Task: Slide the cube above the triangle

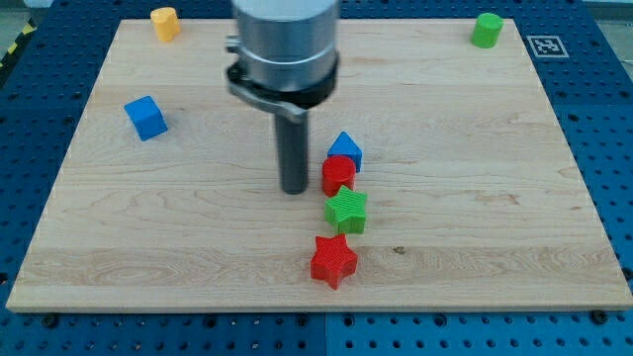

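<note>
your tip (295, 189) rests on the surface (495, 198) just left of the red block (337, 175); there's no claw to open or close. the blue triangle (345, 148) touches that red block from above. the blue cube (145, 117) sits well apart, toward the view's left.

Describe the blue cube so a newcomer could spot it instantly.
Start at the wooden board and go to its left side, below the yellow block in the top-left corner. The blue cube sits alone there, well left of my tip; the other blue block is a triangle touching the middle cluster.
</note>
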You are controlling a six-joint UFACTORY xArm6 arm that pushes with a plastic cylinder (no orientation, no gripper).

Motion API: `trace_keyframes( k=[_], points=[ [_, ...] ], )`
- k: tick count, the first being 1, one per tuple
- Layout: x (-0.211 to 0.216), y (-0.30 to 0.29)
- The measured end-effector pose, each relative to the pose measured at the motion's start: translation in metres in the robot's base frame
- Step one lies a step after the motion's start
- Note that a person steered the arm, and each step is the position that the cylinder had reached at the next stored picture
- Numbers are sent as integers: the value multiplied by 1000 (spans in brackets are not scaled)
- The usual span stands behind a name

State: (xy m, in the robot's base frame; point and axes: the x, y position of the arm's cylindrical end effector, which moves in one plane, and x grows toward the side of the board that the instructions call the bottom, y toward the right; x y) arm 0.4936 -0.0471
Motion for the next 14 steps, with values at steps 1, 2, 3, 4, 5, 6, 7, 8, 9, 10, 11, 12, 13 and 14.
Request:
trace_keyframes(
  k=[1,2,3,4,5,6,7,8,9,10,11,12,13,14],
  points=[
    [-6,-86],
    [-27,-185],
    [-80,-214],
    [-99,-213],
    [-99,-188],
    [-99,-150],
    [-85,-135],
    [-67,-131],
    [-78,-114],
    [-92,-97],
    [-98,-76],
    [-103,-46],
    [-119,-18],
    [-132,-25]
  ],
)
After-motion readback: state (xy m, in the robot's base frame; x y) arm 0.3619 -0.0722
